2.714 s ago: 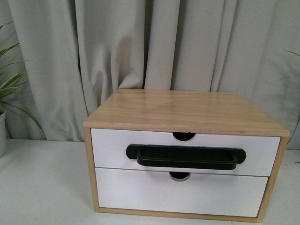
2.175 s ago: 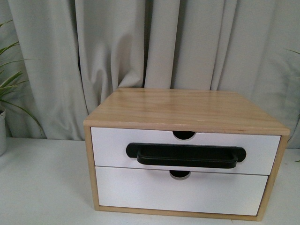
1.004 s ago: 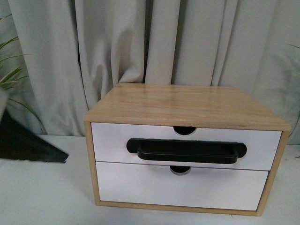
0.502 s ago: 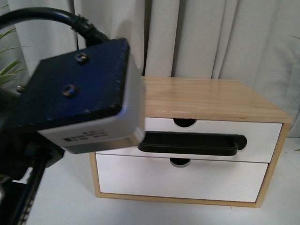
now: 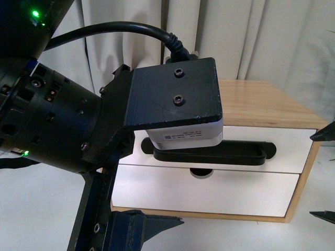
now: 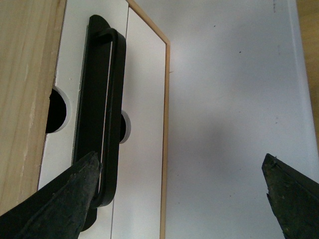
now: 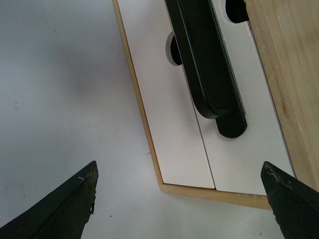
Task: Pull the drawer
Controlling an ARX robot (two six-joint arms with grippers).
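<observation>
- Reaches forward with the left arm (image 5: 63,130), filling the left and middle of the front view, its camera block (image 5: 178,99) hiding the left end of the handle (image 5: 235,153).
- Holds the left pincer (image 6: 182,199) spread wide with nothing between the jaws. One fingertip (image 6: 65,199) lies just beside the handle's end, perhaps touching it, though the angle is too poor to say.
- Holds the right pincer (image 7: 182,199) spread wide and empty too, out in front of the cabinet's right corner and apart from it.
- Places the drawer (image 5: 282,141) as the upper of two in a light wood cabinet (image 5: 272,104) on the white bench (image 5: 42,209).
- Looks shut: white front level with the plain drawer (image 5: 235,193) below, long black bar handle across it, half-round notch (image 6: 57,109) in its top edge.
</observation>
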